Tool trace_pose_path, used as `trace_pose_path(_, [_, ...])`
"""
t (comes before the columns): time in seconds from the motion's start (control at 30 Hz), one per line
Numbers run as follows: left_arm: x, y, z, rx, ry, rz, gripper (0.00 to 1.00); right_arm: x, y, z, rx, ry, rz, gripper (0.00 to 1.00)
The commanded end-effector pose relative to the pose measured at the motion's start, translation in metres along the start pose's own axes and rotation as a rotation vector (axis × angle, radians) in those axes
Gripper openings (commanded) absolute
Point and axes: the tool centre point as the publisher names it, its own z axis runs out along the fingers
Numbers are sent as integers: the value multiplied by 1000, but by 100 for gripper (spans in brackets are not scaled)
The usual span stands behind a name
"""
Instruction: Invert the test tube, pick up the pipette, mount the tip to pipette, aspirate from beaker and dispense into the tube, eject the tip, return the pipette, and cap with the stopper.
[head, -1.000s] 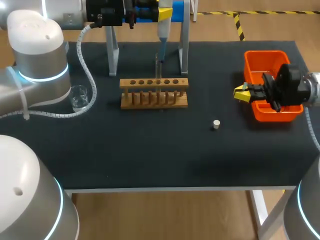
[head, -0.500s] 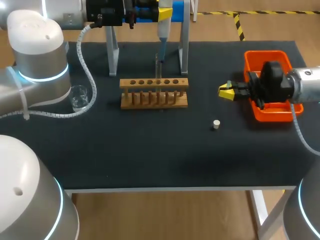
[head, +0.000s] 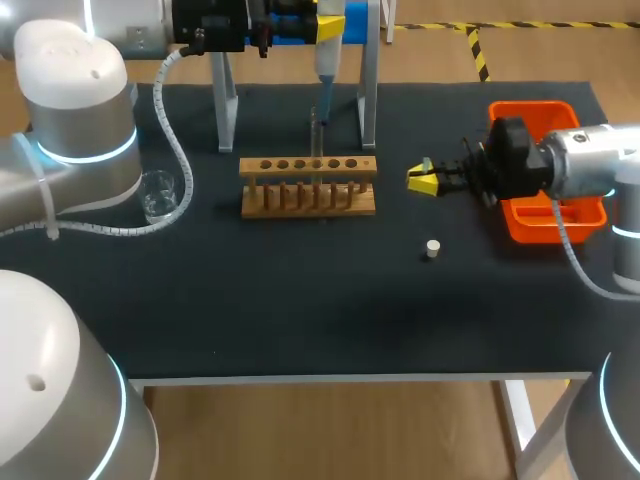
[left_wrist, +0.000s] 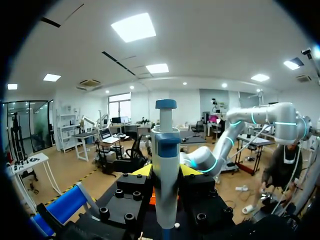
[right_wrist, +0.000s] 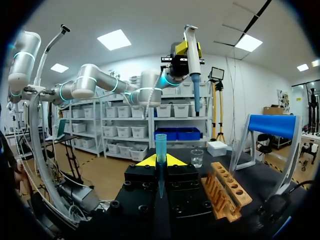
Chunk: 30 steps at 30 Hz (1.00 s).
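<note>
Right wrist view tells you the most here. The right hand (right_wrist: 160, 162) is pinching a blue tip (right_wrist: 160, 150) between its yellow fingers, wide end pointing up. The pipette (right_wrist: 191, 60) hangs well above and beyond it, clamped in the left hand (right_wrist: 182, 50).

In the head view the right hand lies roughly level over the desk (head: 300, 300), between the wooden rack (head: 308, 185) and the orange bin (head: 530, 105). The pipette sits up at the far edge behind the rack. So I'd say we're on the tip-mounting step.

To do it well, imo: keep the wrist as it is so the tip's open end stays facing up for the pipette's nose, then line both up on one axis before closing in. Push straight along that axis, because any tilt and the tip probably seats crooked or skates off. Keep the pinch firm so the tip doesn't slide back through the fingers.

Swing clear of the rack on the way. The beaker (head: 157, 195) and the loose stopper (head: 432, 249) are well out of the path.
</note>
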Motion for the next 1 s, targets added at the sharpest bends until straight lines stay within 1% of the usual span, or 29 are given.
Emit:
trace_pose_path(0.03, [-1,-1,0,-3,3,-1,0,-8,-2,12,-4,11,3,0])
trace_pose_path(0.47, [-1,-1,0,-3,3,-1,0,-18,-3,45,-12,29,4,0])
trace_pose_path(0.53, [-1,-1,0,-3,3,-1,0,-17,-4,47,-10,28,5,0])
trace_pose_path(0.73, [-1,-1,0,-3,3,-1,0,-25,-5,58,-19,13,19,0])
trace_pose_path(1.0, [-1,-1,0,-3,3,-1,0,-35,-9,67,6,10,8,0])
